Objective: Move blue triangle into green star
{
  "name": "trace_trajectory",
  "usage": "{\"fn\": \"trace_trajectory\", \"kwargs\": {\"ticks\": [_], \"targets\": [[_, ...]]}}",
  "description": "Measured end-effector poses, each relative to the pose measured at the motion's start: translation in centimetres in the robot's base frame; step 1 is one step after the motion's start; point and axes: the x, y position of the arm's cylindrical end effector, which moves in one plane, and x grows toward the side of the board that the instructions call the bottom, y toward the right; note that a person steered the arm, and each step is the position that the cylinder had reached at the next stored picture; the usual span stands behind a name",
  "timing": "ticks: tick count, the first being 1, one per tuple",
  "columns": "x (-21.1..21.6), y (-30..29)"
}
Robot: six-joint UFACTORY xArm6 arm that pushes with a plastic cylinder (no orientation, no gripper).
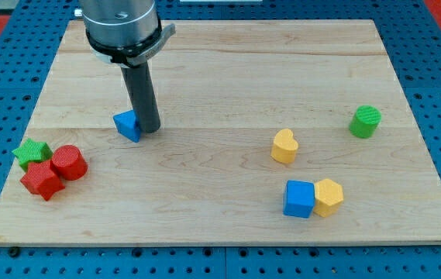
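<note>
Blue triangle [128, 125] touching my tip [147, 128], on the view's left side

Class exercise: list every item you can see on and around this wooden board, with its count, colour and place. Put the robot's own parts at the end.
blue triangle: 1, blue, left of centre, touching the rod's left side
green star: 1, green, far left edge, against the red blocks
red cylinder: 1, red, just right of the green star
red star: 1, red, below the green star
yellow heart: 1, yellow, right of centre
green cylinder: 1, green, far right
blue cube: 1, blue, lower right
yellow hexagon: 1, yellow, touching the blue cube's right side
wooden board: 1, light wood, on a blue pegboard
my tip: 1, dark rod, immediately right of the blue triangle
</note>
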Motion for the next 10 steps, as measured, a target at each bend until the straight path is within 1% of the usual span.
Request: {"fn": "trace_trajectory", "kwargs": {"ticks": [1, 2, 3, 4, 5, 7, 8, 9, 10], "targets": [[-0.8, -0.3], [-0.9, -3.4], [-0.9, -4.3], [0.7, -7.1], [1.0, -10.5], [-1.1, -10.7], [-1.1, -13.9], [-0.8, -15.6], [1.1, -15.6]]}}
